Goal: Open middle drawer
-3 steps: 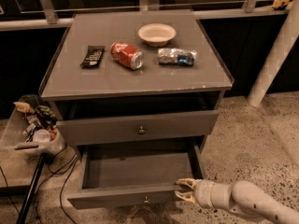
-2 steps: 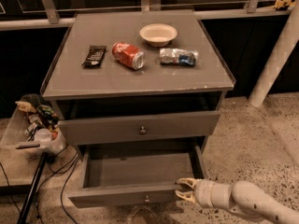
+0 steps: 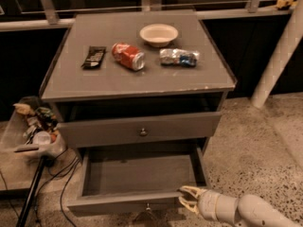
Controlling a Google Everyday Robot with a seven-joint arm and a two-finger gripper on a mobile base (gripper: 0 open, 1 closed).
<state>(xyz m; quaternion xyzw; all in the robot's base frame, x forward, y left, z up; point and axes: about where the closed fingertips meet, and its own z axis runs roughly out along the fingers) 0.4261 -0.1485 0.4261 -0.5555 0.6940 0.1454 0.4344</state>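
The middle drawer is pulled far out below the upper drawer front. Its shallow grey tray is bare, and its small knob shows on the front at the bottom edge of the view. My gripper is at the right end of that drawer's front, coming in from the lower right on a pale arm. Its two pale fingers are closed on the front's edge.
The upper drawer front with its round knob stands slightly out under the cabinet top. The top holds a white bowl, a red can, a crushed bottle and a dark snack bar. A stand with clutter is on the left, and a white post on the right.
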